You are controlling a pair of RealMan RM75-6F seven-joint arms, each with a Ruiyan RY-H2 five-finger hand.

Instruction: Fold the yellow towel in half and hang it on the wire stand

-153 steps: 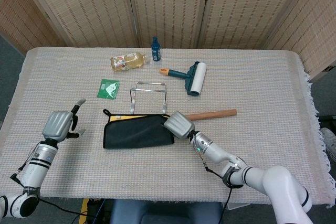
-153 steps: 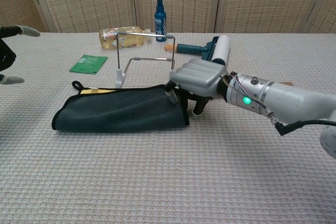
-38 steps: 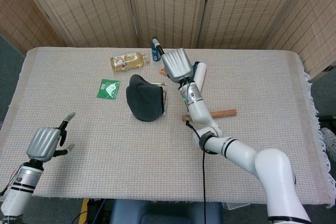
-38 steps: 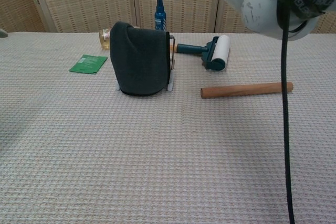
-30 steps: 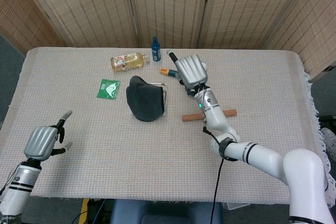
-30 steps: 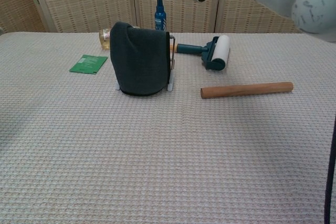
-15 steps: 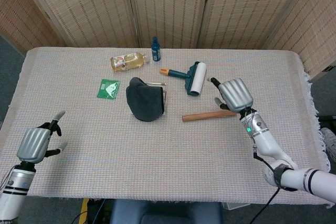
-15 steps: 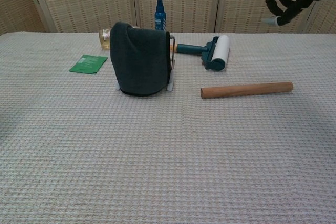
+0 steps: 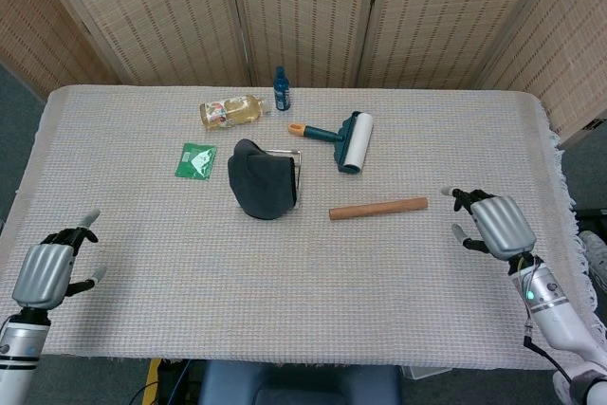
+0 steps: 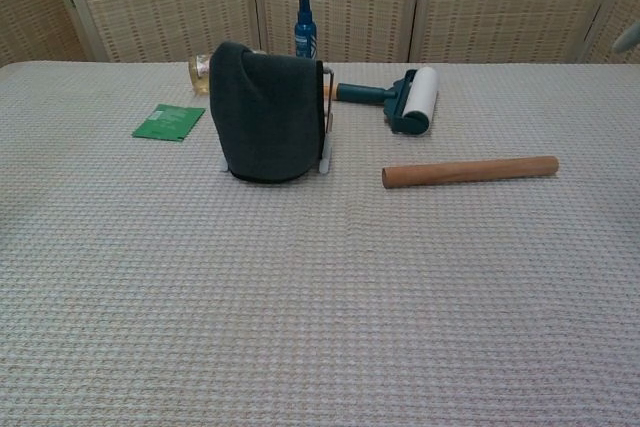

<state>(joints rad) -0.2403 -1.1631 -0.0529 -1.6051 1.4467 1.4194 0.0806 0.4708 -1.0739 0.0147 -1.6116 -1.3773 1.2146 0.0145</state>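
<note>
Towel (image 10: pixel 265 112) hangs folded over stand (image 10: pixel 325 117); left hand (image 9: pixel 43 270) and right hand (image 9: pixel 497 225) released, empty. Keep both well apart from it.

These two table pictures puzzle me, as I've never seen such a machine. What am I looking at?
A two-armed robot with metal hands sits at a cloth-covered table. One picture looks down from its head, the other forward from its chest. Its left hand and right hand hover near the table's near corners, fingers apart, holding nothing. A dark towel hangs over a wire stand. Around it lie a green packet, a bottle on its side, a standing blue spray bottle, a lint roller and a wooden stick.
</note>
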